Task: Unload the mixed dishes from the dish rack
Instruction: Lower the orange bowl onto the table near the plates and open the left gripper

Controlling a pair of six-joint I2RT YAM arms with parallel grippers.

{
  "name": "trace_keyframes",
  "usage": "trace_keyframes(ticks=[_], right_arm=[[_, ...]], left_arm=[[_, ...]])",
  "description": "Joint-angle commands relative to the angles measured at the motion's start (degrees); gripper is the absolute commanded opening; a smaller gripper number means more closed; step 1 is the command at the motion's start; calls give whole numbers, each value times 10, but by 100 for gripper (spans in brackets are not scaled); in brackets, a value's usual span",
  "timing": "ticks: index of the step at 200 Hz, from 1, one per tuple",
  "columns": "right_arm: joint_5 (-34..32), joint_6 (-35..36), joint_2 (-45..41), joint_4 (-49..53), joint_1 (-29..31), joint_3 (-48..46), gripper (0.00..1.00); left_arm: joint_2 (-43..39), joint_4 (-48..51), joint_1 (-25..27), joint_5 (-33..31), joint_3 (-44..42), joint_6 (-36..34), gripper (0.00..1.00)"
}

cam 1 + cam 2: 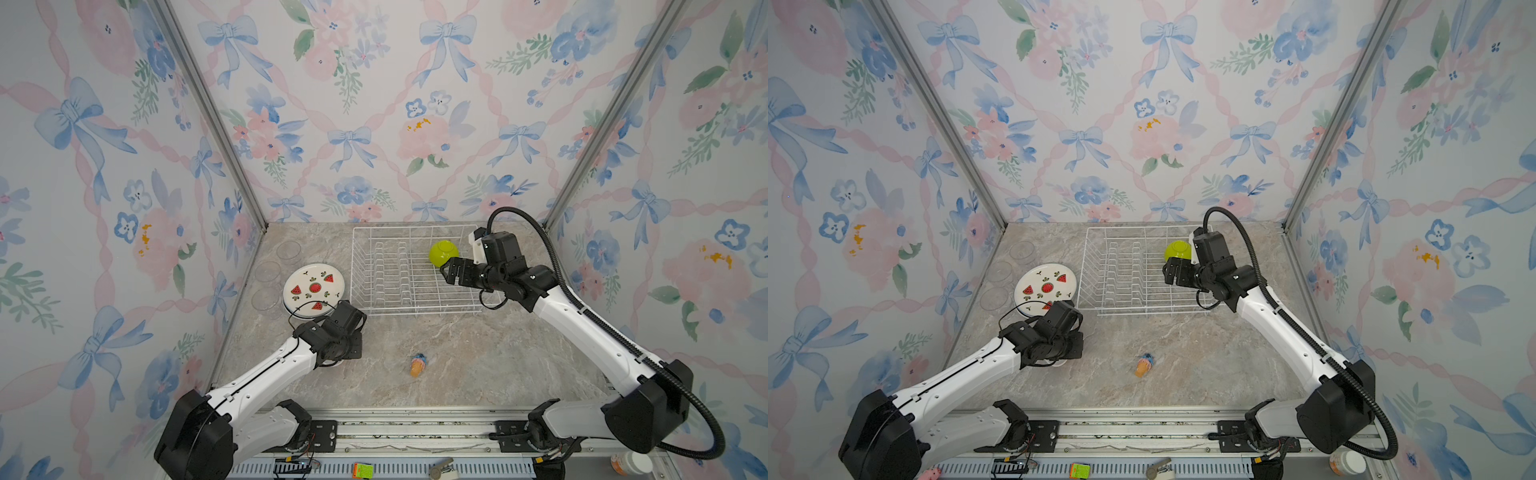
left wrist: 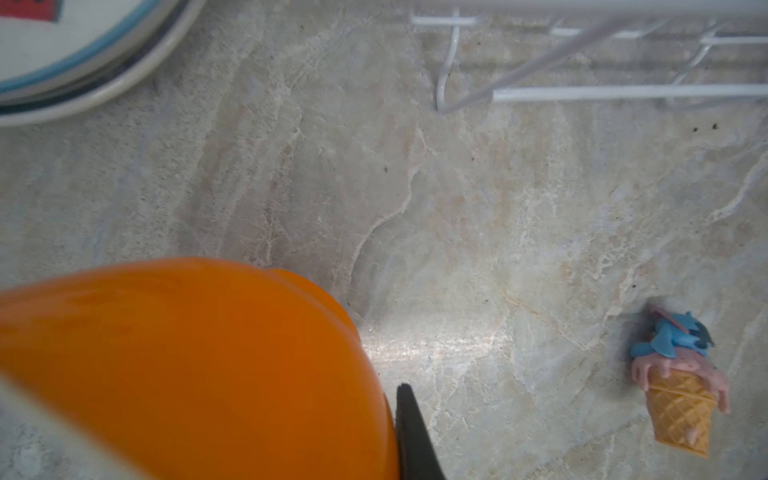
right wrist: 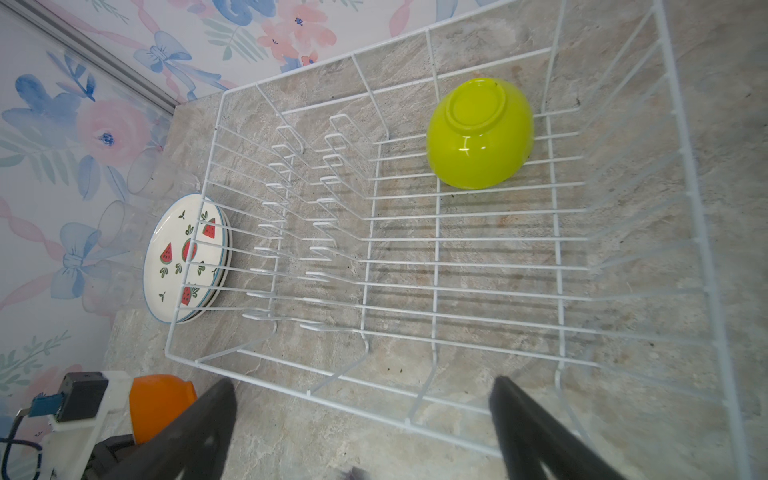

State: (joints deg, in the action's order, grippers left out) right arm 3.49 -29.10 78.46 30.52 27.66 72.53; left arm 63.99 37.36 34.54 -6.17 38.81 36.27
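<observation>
target: lime-green bowl [image 1: 444, 252], the only dish in the dish rack [image 1: 415, 311], sitting in its back right part
look: glossy, mouth down, foot ring up, slightly tilted on the wires; round, so no long axis to line up with
relation: bowl lies just beyond the right gripper [image 1: 445, 272], toward the back wall; right arm is far nearer
right fingers [image 3: 523, 415]: spread wide, empty, above the rack floor
next (my read): reach forward and down, straddle the bowl wall; smooth dome could slip
left gripper [image 1: 349, 349]: clenched on the orange bowl [image 2: 187, 365], low over the worktop [image 1: 457, 353]; contact unclear
unloaded: watermelon plates [image 1: 313, 289] and clear glasses [image 1: 268, 272], left of the rack
</observation>
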Motion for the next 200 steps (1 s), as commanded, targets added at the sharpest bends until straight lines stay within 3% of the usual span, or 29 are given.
trace_keyframes(ticks=[1, 87, 140, 200], right_arm=[[14, 11, 4, -10, -9, -8, 97], [32, 14, 7, -12, -29, -22, 97], [32, 14, 6, -6, -39, -26, 97], [35, 19, 4, -2, -52, -29, 97]], left_arm=[[17, -6, 4, -19, 15, 0, 0], [110, -7, 11, -25, 69, -17, 0], [149, -6, 11, -15, 77, -30, 12], [152, -6, 17, -20, 93, -30, 51]])
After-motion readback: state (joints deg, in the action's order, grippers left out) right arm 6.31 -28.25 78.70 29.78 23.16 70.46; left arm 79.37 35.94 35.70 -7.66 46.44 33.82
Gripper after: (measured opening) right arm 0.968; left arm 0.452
